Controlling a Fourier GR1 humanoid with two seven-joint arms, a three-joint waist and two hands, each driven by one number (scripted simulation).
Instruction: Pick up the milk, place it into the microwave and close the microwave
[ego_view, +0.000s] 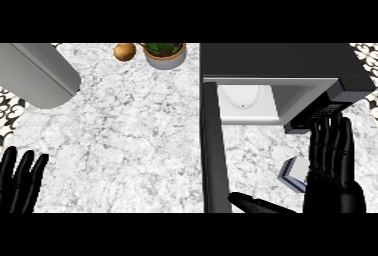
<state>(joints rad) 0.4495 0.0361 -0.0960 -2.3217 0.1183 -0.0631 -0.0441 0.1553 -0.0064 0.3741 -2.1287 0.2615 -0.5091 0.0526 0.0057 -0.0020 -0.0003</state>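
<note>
The milk carton (295, 173), white with a blue edge, lies on the marble counter in front of the microwave, partly hidden behind my right hand. My right hand (334, 170) is open, fingers straight and pointing up toward the control panel, thumb (258, 204) spread out to the left; the carton sits between thumb and fingers, just left of the palm. The black microwave (295, 62) stands at the upper right with its white cavity (247, 102) exposed. Its door (212, 150) swings out toward me on the left side. My left hand (21, 182) rests open at the lower left edge.
A grey rounded appliance (37, 72) lies at the upper left. A potted plant (165, 52) and a small brown object (125, 51) stand at the back edge. The patterned floor shows past the counter's left and right edges.
</note>
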